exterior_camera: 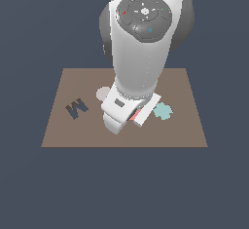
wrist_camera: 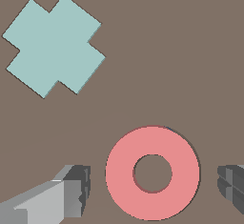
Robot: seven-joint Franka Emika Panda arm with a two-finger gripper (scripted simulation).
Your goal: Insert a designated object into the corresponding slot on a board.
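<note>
In the exterior view I see the Panda arm [exterior_camera: 138, 52] reaching down over the middle of the brown board [exterior_camera: 58, 130], hiding much of it. A sliver of the coral-red ring [exterior_camera: 136, 114] shows under the wrist. The teal cross-shaped piece [exterior_camera: 162, 110] lies just beside it toward the exterior view's right, a tan lobed piece [exterior_camera: 102, 94] peeks out on the exterior view's left, and the dark M-shaped recess [exterior_camera: 76, 108] sits further left.

In the wrist view the ring lies flat on the board, brown surface showing through its centre hole. The gripper [wrist_camera: 152, 182] straddles it, jaws spread wide, one finger [wrist_camera: 71, 192] on each side and neither touching it. A thin dark edge shows along the ring's outer rim; I cannot tell whether that is the slot. The cross lies apart from the ring.
</note>
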